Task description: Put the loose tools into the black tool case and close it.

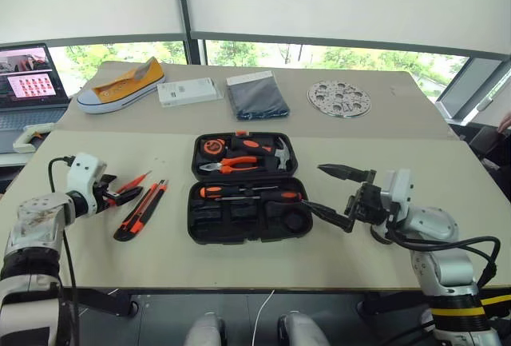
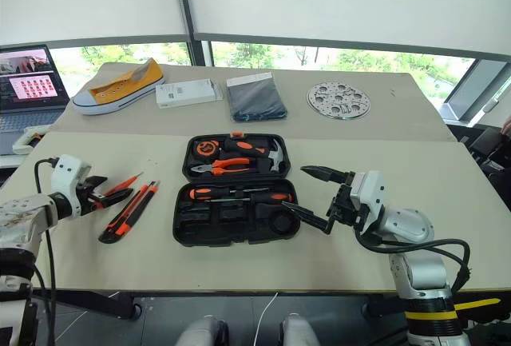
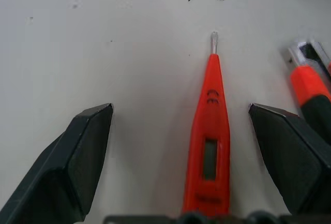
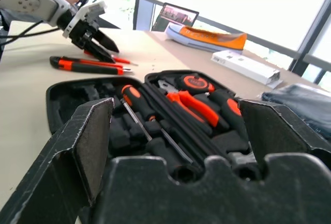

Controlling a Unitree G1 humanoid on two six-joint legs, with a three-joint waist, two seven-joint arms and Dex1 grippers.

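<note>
The black tool case (image 1: pixel 200 230) lies open mid-table. Its far half holds pliers, a hammer and a tape measure. Its near half holds two black-and-orange screwdrivers (image 1: pixel 243 192) and a small tape ring (image 1: pixel 297 220). Left of the case lie a slim orange screwdriver (image 3: pixel 209 131) and an orange-black utility knife (image 1: pixel 142 208). My left gripper (image 1: pixel 120 196) is open and low over the table, one finger on each side of the slim screwdriver's handle, not closed on it. My right gripper (image 1: pixel 313 186) is open and empty, just off the case's right edge.
On the far table stand a laptop (image 1: pixel 28 82), a yellow shoe (image 1: pixel 124 84), a white box (image 1: pixel 186 90), a dark folded cloth (image 1: pixel 255 94) and a round perforated disc (image 1: pixel 339 98). A white object (image 1: pixel 28 134) lies at the left edge.
</note>
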